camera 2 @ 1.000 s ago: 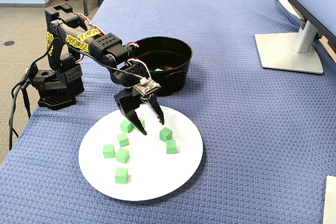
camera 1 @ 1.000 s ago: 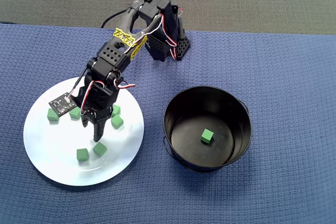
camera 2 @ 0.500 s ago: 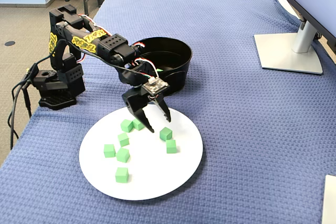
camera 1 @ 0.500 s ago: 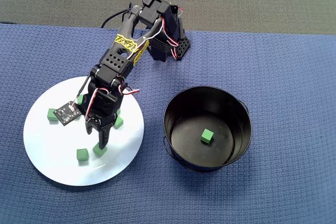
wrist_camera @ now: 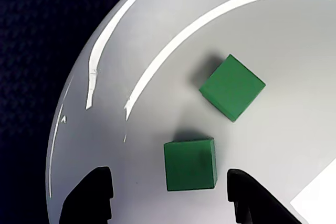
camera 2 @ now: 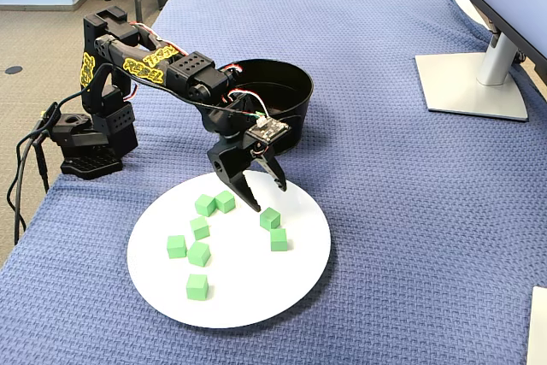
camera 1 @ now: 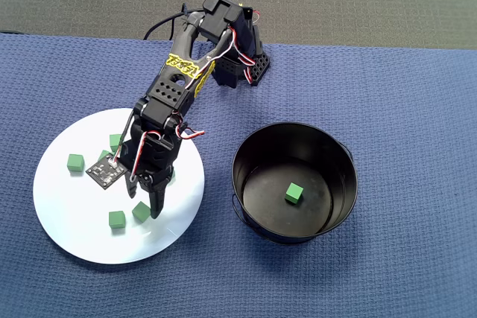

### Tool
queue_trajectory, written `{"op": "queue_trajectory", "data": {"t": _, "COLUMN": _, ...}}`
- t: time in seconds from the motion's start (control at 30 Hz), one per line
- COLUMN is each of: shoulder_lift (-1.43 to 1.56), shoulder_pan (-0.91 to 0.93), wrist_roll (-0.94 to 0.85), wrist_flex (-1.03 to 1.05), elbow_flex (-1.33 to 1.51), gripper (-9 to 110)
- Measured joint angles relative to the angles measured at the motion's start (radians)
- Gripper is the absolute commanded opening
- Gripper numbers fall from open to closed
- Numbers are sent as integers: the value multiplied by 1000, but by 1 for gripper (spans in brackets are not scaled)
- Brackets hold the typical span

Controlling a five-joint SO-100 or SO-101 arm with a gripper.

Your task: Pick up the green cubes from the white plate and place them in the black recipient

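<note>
Blue woven cloth (camera 2: 410,211) carries the white plate (camera 2: 291,284) and, close beside it, the black recipient (camera 1: 250,161), which you will note holds a single green cube (camera 1: 294,193). Over the past second your arm has swung across the plate toward its pot-side edge, and the gripper (wrist_camera: 170,195) now hovers open, empty, its tips flanking one cube (wrist_camera: 190,163) of a close pair. Eight green cubes (camera 2: 198,254) appear left on the plate, though the arm may hide others in the overhead view, so expect a descent and close next.

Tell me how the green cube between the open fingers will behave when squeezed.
The green cube looks rigid with flat faces, so it probably won't roll. The glossy white plate may let it slide. It sits slightly askew to the gripper, so it might twist.
</note>
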Motion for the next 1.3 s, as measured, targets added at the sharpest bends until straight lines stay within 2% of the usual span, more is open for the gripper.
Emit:
{"op": "queue_trajectory", "data": {"t": 0.63, "shoulder_lift": -137, "shoulder_pan": 17, "wrist_roll": -51, "wrist_flex": -75, "elbow_flex": -34, "gripper": 21}}
{"op": "queue_trajectory", "data": {"t": 0.83, "shoulder_lift": -137, "shoulder_pan": 17, "wrist_roll": -51, "wrist_flex": -75, "elbow_flex": -34, "gripper": 15}}
{"op": "queue_trajectory", "data": {"t": 1.13, "shoulder_lift": -137, "shoulder_pan": 17, "wrist_roll": -51, "wrist_flex": -75, "elbow_flex": -34, "gripper": 12}}
{"op": "queue_trajectory", "data": {"t": 1.3, "shoulder_lift": -137, "shoulder_pan": 17, "wrist_roll": -51, "wrist_flex": -84, "elbow_flex": -34, "gripper": 2}}
